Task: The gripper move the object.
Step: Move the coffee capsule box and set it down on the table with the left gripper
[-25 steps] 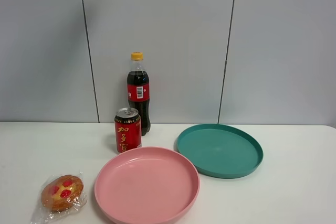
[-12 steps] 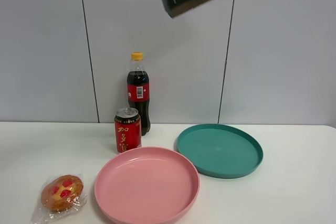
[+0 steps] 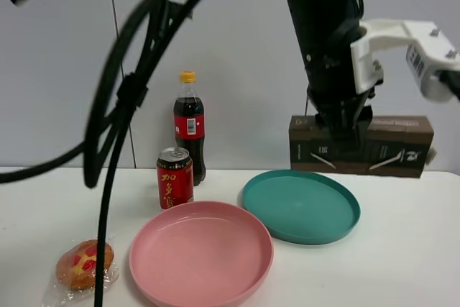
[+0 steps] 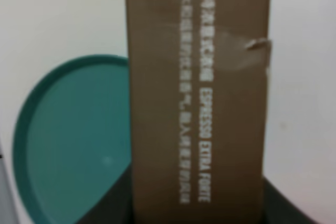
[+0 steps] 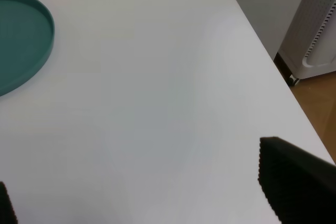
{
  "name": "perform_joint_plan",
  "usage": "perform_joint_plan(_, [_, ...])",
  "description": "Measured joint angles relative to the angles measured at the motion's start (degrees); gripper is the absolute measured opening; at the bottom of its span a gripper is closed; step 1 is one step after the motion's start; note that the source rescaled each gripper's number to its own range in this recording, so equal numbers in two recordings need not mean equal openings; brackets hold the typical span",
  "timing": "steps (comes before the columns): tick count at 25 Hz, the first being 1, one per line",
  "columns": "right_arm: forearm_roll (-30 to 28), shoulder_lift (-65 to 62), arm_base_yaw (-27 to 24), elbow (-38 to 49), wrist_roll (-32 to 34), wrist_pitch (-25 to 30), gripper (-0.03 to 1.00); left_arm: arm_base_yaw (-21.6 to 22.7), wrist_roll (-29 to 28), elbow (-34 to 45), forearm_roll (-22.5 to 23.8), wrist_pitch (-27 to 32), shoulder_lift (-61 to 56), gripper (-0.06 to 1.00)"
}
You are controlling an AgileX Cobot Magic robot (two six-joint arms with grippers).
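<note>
The object is a long brown-and-black box [image 3: 399,146] with white markings. My left gripper [image 3: 345,140] is shut on its middle and holds it level in the air, above the far right rim of the teal plate [image 3: 300,206]. In the left wrist view the box [image 4: 199,77] fills the middle, with the dark jaws on both its sides and the teal plate [image 4: 68,145] to its left. My right gripper [image 5: 152,198] is open and empty over bare white table, and only its black fingertips [image 5: 294,179] show.
A pink plate [image 3: 201,253] lies at front centre. A red can [image 3: 175,177] and a cola bottle [image 3: 189,126] stand behind it. A wrapped pastry [image 3: 86,264] lies front left. Black cables [image 3: 115,120] hang across the left. The table's right edge [image 5: 273,61] is near my right gripper.
The box has swung from the upper left, across the top, down to the right. It now hangs level over the teal plate. The left arm and its cables have come into view.
</note>
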Motion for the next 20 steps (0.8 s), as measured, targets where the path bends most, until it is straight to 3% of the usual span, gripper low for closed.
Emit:
perform_joint_plan(6, [0.00, 0.00, 0.00, 0.00, 0.00, 0.00, 1.00, 0.00, -0.45, 0.00, -3.39, -0.06, 3.48, 0.00])
perform_joint_plan(15, [0.00, 0.00, 0.00, 0.00, 0.00, 0.00, 1.00, 0.00, -0.78, 0.00, -3.68, -0.25, 8.46, 0.00])
perform_joint_plan(20, [0.00, 0.00, 0.00, 0.00, 0.00, 0.00, 1.00, 0.00, -8.08, 0.00, -3.74, -3.90, 12.22, 0.00])
